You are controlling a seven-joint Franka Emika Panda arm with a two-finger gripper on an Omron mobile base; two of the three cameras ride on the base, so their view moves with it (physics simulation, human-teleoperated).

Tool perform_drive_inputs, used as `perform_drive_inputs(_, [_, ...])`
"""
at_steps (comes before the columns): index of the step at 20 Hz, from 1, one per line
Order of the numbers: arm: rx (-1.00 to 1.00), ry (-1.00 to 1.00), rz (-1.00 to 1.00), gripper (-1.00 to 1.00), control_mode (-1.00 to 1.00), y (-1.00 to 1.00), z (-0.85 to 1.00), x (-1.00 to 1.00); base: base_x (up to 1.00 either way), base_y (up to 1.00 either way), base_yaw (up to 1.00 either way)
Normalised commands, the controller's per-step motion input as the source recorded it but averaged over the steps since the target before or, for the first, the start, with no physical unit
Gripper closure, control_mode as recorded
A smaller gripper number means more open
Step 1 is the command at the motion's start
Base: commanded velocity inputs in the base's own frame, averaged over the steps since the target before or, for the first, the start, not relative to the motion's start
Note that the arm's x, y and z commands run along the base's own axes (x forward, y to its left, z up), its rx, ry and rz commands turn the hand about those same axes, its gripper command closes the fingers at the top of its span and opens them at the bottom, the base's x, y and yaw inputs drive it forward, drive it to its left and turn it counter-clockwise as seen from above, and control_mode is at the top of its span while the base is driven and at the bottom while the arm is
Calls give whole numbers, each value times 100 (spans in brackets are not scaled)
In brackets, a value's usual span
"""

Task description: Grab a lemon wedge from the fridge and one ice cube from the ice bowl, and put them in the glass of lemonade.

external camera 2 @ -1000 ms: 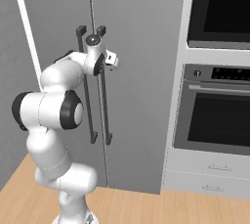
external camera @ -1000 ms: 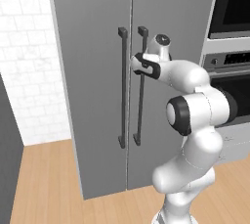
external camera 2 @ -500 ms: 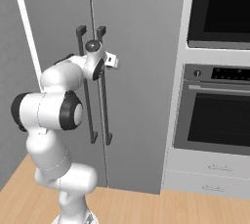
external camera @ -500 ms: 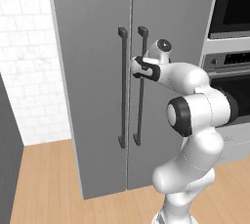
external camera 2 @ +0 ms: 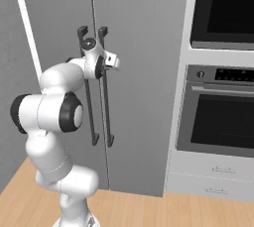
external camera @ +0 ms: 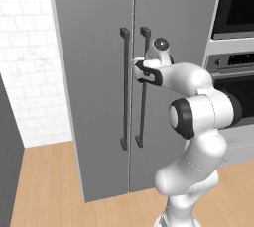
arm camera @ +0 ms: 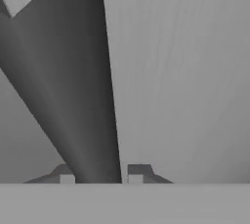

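Note:
The fridge point(external camera: 89, 72) point(external camera 2: 144, 72) is a tall grey cabinet with both doors closed. Two dark vertical bar handles flank its centre seam. My gripper point(external camera: 140, 68) point(external camera 2: 101, 65) is at the upper part of the right door's handle point(external camera: 142, 117) point(external camera 2: 108, 117). In the hand view the dark handle bar point(arm camera: 83, 96) runs between the two fingertips, and the gripper point(arm camera: 100, 173) is shut on it. The lemon wedge is hidden behind the closed doors. The ice bowl and the glass of lemonade are out of view.
Right of the fridge stands a black-fronted oven point(external camera 2: 218, 122) with a microwave point(external camera 2: 223, 8) above it and white drawers point(external camera 2: 213, 181) below. A white brick wall point(external camera: 25, 72) lies to the left. Wooden floor point(external camera: 54, 186) stretches in front.
The jaws have narrowed from wide open onto the fridge handle. The hand has shifted only slightly at the handle; fridge doors stay closed.

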Motion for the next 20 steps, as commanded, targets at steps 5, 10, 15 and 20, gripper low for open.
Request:
perform_drive_inputs(5, [5, 2, -30, 100, -100, -97, 0, -27, 0, 0, 0])
perform_drive_inputs(10, [11, 0, -34, 100, -100, -100, 0, -51, 0, 0, 0])
perform_drive_inputs(15, [14, 1, -33, 100, -100, -100, 0, -71, 0, 0, 0])
perform_drive_inputs(20, [16, 3, -34, 100, -100, -100, 0, -73, 0, 0, 0])
